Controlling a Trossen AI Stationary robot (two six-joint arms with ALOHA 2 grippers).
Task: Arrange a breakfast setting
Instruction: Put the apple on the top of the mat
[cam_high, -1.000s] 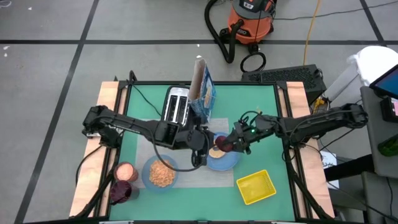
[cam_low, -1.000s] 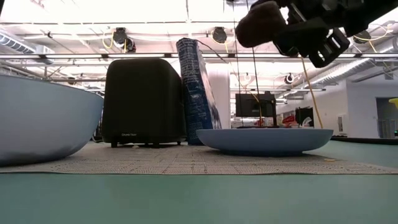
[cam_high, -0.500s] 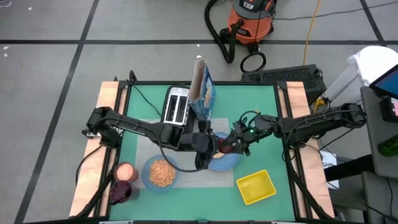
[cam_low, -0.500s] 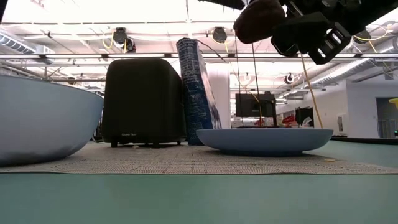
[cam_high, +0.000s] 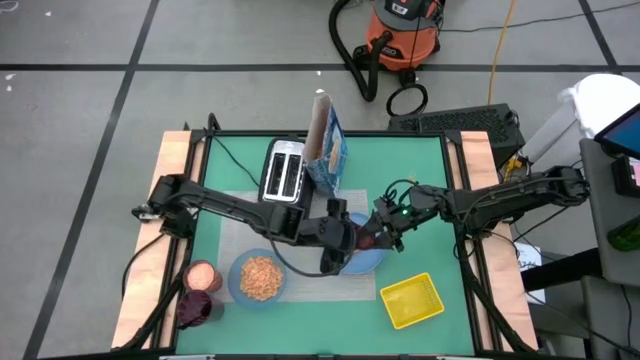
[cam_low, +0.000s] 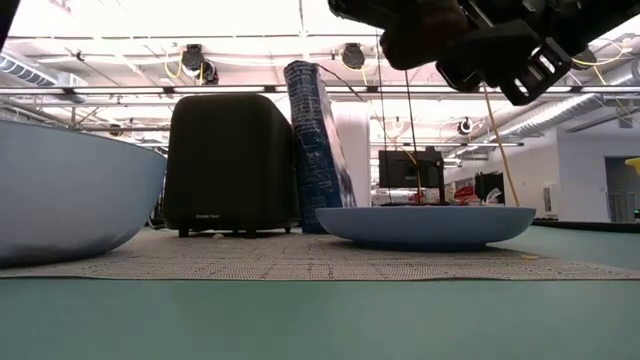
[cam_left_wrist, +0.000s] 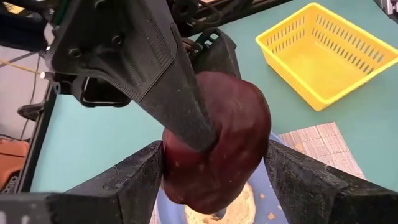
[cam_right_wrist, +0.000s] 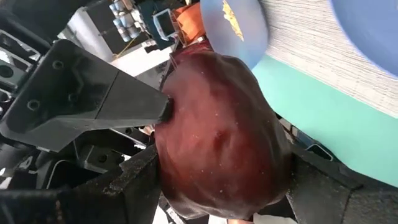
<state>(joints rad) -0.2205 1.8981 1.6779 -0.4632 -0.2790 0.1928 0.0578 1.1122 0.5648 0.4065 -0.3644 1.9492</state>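
The dark red fruit hangs above the light-blue plate, between both grippers. My right gripper is shut on it from the table's right. My left gripper meets it from the left. The browned bagel lies on the plate under the fruit. The light-blue bowl with cereal sits on the grey mat, left of the plate. The blue cereal box stands at the back. The spoon is out of view. My left gripper has the fruit between its two fingers; they lie against its two opposite sides. It comes slanting down from the table's left. The fruit is clear of the plate. My right gripper pinches the fruit's sides between its two fingers, crosswise to my left gripper's fingers. It comes from the table's right, nearly level. The fruit is lifted clear above the plate.
The black-and-silver toaster stands behind the mat beside the cereal box. The yellow tray lies at the near right. A pink cup and a dark red cup stand at the near left.
My left gripper has gone toward the table's right, up to the fruit, and now has its fingers on either side of it. My right gripper has kept the fruit above the plate, almost still.
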